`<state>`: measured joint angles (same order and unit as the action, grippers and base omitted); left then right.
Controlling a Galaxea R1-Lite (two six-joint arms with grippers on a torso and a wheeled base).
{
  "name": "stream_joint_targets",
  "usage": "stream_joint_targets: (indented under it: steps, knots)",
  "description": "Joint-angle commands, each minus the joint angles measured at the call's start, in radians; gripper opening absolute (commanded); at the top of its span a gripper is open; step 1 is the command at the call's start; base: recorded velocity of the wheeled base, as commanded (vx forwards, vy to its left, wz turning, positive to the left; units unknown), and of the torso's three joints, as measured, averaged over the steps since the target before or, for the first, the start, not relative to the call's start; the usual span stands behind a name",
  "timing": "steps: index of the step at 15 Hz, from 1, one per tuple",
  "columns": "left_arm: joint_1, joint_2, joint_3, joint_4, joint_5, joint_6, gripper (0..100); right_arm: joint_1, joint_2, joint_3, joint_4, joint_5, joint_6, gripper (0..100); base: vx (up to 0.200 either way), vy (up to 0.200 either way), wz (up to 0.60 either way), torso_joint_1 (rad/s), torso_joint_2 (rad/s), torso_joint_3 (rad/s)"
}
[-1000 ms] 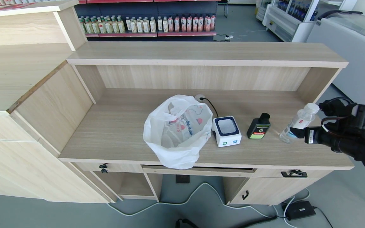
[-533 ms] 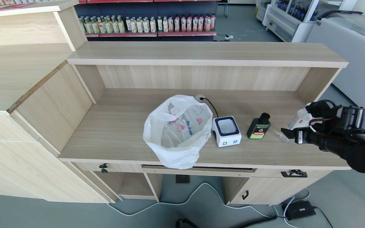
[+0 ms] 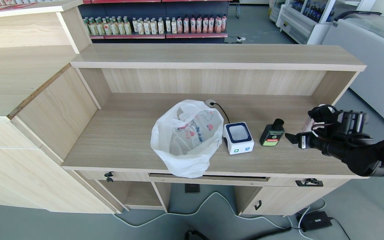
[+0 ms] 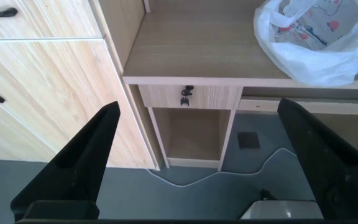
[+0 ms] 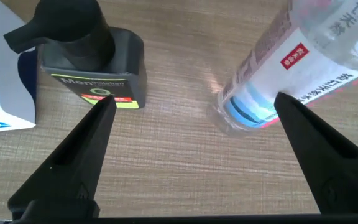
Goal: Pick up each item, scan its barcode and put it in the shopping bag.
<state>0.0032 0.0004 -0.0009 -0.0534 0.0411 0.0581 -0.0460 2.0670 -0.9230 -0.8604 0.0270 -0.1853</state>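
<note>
A white shopping bag (image 3: 187, 138) stands open at the counter's middle, with the white scanner (image 3: 238, 137) just right of it. A dark bottle with a black cap (image 3: 272, 133) stands right of the scanner. Farther right a clear water bottle (image 3: 308, 125) is mostly hidden behind my right arm. My right gripper (image 3: 293, 139) hovers low between the two bottles, open and holding nothing. The right wrist view shows the gripper (image 5: 194, 102) spread between the dark bottle (image 5: 92, 68) and the water bottle (image 5: 291, 68). My left gripper (image 4: 199, 106) hangs open above and in front of the counter, left of the bag (image 4: 316, 37).
The wooden counter (image 3: 125, 140) has a raised back wall and an upper shelf (image 3: 212, 55). A black cable (image 3: 223, 113) runs from the scanner to the back. A small drawer with a key (image 4: 188, 96) sits under the counter edge. Bare counter lies left of the bag.
My right arm has moved left along the counter, passing in front of the water bottle and coming close to the dark bottle. The items have stayed in place.
</note>
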Motion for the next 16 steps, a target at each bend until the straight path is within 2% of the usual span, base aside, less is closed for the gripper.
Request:
stream_joint_targets:
  steps: [1,8,16]
  knots:
    - [0.000,0.000,-0.001,0.000,0.000,0.000,100,0.029,0.018,-0.004,-0.019,-0.001,0.003,100,0.000,0.000,0.00,0.000,0.00,0.000]
    - [0.000,0.000,0.001,0.000,0.000,0.000,100,0.052,0.064,-0.034,-0.032,-0.002,-0.002,100,0.000,0.000,0.00,0.000,0.00,0.000]
    - [0.000,0.000,-0.001,0.000,0.000,0.000,100,0.094,0.173,-0.185,-0.031,0.001,0.003,100,0.000,0.000,0.00,0.000,0.00,0.000]
